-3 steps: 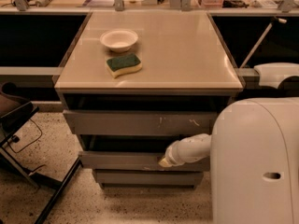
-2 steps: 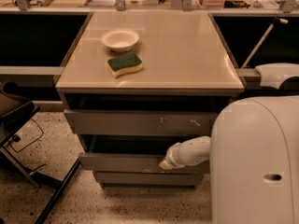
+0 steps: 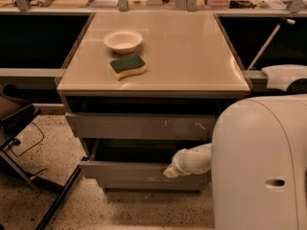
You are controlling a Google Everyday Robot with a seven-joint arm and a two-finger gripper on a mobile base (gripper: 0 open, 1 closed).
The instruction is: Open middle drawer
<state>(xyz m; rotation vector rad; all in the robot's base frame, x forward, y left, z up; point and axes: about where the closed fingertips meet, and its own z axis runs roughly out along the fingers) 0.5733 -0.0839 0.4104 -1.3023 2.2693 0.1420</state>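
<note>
The cabinet stands under a beige worktop.

On the worktop:
- A white bowl sits near the rear left corner.
- A green and yellow sponge lies just in front of the bowl, towards the front edge and left of centre. It is apart from the bowl.

Below the front edge:
- The top drawer shows a grey front with white scratch marks on its right part. There is a dark gap between it and the worktop.
- The middle drawer is directly below the top drawer. It is pulled partly out, so its front stands forward of the top drawer's front, and its dark interior shows behind the front.
- The bottom drawer shows only as a narrow grey strip under the middle drawer.

The gripper is at the upper edge of the middle drawer's front, below the right half of the worktop's front edge. It is in contact with that edge or just beside it. Whether it is released or clenched cannot be told. The white arm runs from the gripper to the right, to the robot body, which covers the cabinet's right side below the front right corner.

A dark chair stands on the speckled floor, beyond the worktop's left edge.
</note>
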